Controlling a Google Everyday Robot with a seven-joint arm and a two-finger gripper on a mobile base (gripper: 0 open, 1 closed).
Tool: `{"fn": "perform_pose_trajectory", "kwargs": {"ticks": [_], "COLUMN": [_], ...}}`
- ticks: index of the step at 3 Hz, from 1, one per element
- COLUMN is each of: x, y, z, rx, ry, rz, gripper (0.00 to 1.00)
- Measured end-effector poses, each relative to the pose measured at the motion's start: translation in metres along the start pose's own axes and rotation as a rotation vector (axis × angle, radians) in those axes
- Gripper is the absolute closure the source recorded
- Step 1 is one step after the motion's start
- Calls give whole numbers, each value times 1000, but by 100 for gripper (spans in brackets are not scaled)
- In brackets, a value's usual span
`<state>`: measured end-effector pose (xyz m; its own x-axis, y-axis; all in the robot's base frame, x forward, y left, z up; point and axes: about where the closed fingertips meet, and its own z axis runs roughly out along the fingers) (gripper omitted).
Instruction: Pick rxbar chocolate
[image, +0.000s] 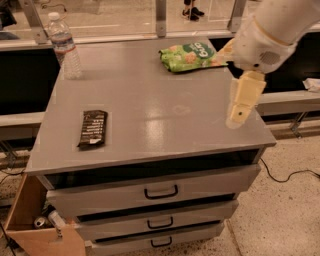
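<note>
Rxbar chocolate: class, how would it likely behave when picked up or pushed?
The rxbar chocolate lies flat, so it probably won't roll or tip. Its smooth wrapper may slip; it looks thin, likely light. The tool hangs over the cabinet top, far from the bar.

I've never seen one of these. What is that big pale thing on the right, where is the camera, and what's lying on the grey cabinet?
The pale thing is a robot's arm, and at its end is the gripper, the part that grasps. It hangs over the right edge of the cabinet top, near a green snack bag. There is one camera view, looking down on the cabinet from the front. Where the camera is mounted isn't known. A water bottle stands at the back left. The rxbar chocolate, the dark flat bar, lies untouched at the front left, far from the gripper.
</note>
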<state>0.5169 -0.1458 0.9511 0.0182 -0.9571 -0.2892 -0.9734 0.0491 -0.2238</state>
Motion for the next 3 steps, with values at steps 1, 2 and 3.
{"fn": "perform_pose_trajectory", "kwargs": {"ticks": [1, 2, 3], "x": [-52, -111, -112], "y": [-24, -33, -33], "z": [36, 69, 70], "rx": [-44, -89, -89], "ry": [-78, -157, -159], "rz": [-147, -274, -276], "gripper": [0, 0, 0]}}
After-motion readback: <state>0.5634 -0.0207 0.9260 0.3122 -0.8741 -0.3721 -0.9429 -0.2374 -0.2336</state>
